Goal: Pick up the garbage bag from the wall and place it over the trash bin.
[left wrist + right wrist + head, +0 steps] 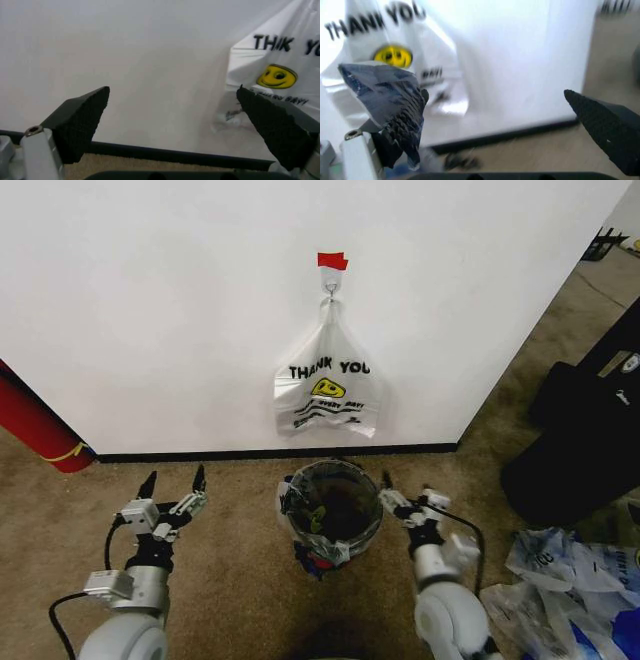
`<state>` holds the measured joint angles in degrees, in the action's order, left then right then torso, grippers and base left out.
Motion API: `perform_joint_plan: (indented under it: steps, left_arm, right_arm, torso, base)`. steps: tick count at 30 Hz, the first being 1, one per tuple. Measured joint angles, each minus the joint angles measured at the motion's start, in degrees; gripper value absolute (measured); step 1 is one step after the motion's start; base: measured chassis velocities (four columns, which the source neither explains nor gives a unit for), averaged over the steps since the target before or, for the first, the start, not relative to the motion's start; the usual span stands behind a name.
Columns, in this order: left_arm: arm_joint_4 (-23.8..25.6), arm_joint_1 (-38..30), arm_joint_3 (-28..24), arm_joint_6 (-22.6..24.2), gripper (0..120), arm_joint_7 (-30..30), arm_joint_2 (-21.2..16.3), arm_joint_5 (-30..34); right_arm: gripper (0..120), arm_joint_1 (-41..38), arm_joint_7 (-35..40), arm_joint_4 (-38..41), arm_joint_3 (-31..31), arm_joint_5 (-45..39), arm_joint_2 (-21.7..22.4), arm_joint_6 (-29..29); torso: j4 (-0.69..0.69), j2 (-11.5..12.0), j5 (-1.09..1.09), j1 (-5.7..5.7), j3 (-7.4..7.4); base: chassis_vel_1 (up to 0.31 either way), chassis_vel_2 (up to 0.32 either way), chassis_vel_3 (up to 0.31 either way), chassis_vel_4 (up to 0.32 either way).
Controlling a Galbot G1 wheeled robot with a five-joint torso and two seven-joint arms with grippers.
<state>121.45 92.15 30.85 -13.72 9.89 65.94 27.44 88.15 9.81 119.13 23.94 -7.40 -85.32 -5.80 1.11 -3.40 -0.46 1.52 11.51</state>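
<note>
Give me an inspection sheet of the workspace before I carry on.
Surface: brown carpet, no spill seen.
Job's things: garbage bag draped over the rim of the trash bin, which stands before the wall.
Clutter: THANK YOU bag hanging on the hook under red tape; heap of plastic bags on the robot's right.
Grippers: left gripper open, holding nothing, left of the bin; right gripper open, close beside the bin's right.
Cables: black cable looped at the left arm; another on the right arm.
Surroundings: red cylinder at left; black object at right.
</note>
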Motion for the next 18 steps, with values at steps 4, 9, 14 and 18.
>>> perform_joint_plan:
  steps: [4, 9, 14, 18]
  left_arm:
    - [0.1, -0.4, -0.9, -0.2, 100, -0.3, 0.2, -0.8]
    - [1.2, 0.8, -1.7, -0.9, 100, -2.2, -0.1, -1.7]
    - [1.4, 0.3, -2.7, -1.2, 100, -2.3, 0.5, -4.2]
    - [2.3, 0.0, -2.5, -0.6, 100, -2.0, 1.2, -5.0]
  right_arm:
    - [100, 4.3, -0.7, 3.1, 2.4, 3.9, -0.5, -2.9]
    - [100, 9.4, -0.5, 5.8, 6.5, 8.8, -1.2, -7.4]
    - [100, 13.1, -1.5, 9.5, 7.7, 8.1, -1.4, -8.1]
    - [100, 14.9, -1.8, 13.4, 7.6, 5.6, -1.8, -6.8]
  torso:
    - [0.0, 0.0, 0.0, 0.0, 0.0]
    - [-0.02, 0.0, 0.02, 0.0, 0.0]
    - [0.0, 0.0, 0.0, 0.0, 0.0]
    - [0.0, 0.0, 0.0, 0.0, 0.0]
  base:
    - [0.0, 0.0, 0.0, 0.0]
    - [0.0, 0.0, 0.0, 0.0]
    - [0.0, 0.0, 0.0, 0.0]
    - [0.0, 0.0, 0.0, 0.0]
